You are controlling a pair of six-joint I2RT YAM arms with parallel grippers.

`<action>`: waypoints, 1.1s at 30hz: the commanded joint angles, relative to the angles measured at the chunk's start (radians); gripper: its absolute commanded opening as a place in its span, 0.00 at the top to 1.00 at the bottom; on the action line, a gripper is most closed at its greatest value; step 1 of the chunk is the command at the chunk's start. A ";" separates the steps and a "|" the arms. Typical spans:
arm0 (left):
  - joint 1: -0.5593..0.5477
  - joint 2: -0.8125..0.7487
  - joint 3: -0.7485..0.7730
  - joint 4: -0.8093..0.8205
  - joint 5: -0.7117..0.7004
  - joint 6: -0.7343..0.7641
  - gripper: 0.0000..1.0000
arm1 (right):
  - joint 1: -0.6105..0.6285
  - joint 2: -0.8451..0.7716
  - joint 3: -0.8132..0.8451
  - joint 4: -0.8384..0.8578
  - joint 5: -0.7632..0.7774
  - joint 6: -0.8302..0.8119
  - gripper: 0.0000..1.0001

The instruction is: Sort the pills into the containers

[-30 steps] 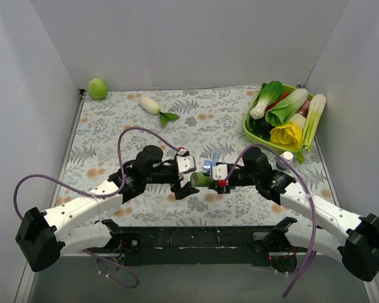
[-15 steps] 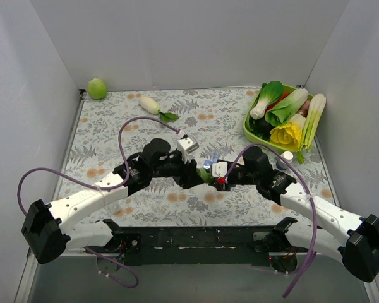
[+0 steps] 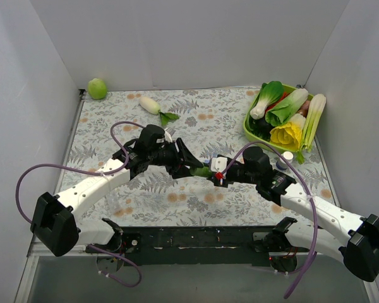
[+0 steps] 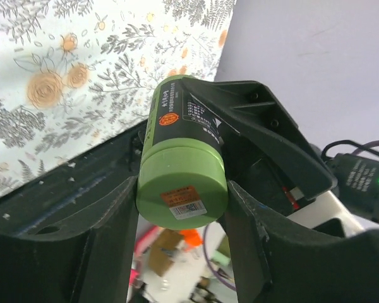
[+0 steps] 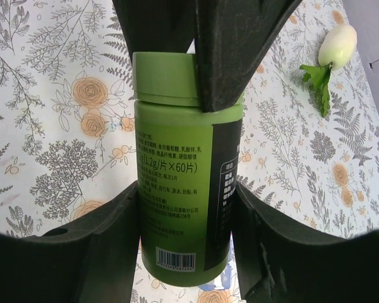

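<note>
The green pill bottle (image 5: 177, 145) hangs over the table's (image 3: 114, 120) middle, well apart from every edge, long axis across it, cap (image 4: 183, 189) leftward. The left gripper (image 4: 182, 205) grasps the cap; the right gripper (image 5: 184, 218) clenches the body

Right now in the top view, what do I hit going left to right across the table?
Green round fruit → white radish → green bottle → green tray of vegetables. The small white cap by the tray overlaps it, so it is left out.

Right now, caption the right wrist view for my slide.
Right fingers hold the green bottle; left fingers clamp its cap.
</note>
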 commanded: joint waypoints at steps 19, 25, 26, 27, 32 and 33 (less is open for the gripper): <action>0.184 -0.427 -0.091 0.109 0.316 0.777 0.02 | -0.005 -0.011 0.087 -0.038 -0.226 0.121 0.99; 0.179 -0.549 -0.190 0.192 0.357 1.251 0.02 | -0.005 0.014 0.115 -0.105 -0.333 0.143 0.99; 0.179 -0.528 -0.178 0.177 0.372 1.306 0.02 | -0.005 0.017 0.118 -0.107 -0.341 0.144 0.99; 0.176 -0.506 -0.145 0.166 0.387 1.325 0.02 | -0.005 0.023 0.121 -0.110 -0.352 0.143 0.99; 0.094 -0.395 -0.080 0.139 0.356 1.417 0.02 | -0.007 0.038 0.139 -0.115 -0.353 0.135 0.99; 0.055 -0.379 -0.069 0.122 0.348 1.440 0.02 | -0.005 0.043 0.141 -0.113 -0.353 0.135 0.99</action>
